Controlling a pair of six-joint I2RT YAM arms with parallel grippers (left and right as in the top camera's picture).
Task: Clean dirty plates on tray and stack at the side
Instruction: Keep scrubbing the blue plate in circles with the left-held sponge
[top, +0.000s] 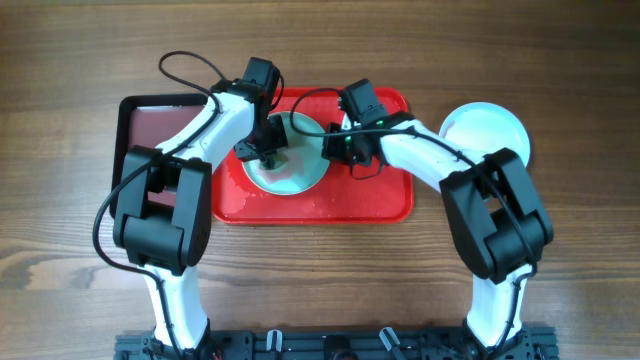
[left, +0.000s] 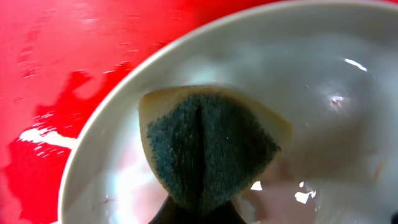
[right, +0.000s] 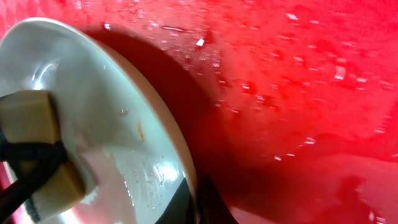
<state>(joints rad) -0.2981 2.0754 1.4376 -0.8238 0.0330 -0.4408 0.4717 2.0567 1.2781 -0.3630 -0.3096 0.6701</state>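
Apparently plate (top: 300, 172) tilted, R rim up.

Both arms angled inward; left claw (top: 268, 150), right claw (top: 337, 143) clamped

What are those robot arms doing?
They are washing a dish. The left arm's jaws pinch a yellow sponge with a green scrubbing face against the round pale aqua plate, which lies on the wet bright red plastic tray. The right arm's jaws are shut on the plate's rim, steadying it. Another pale round plate sits on the wooden table, right of the tray.
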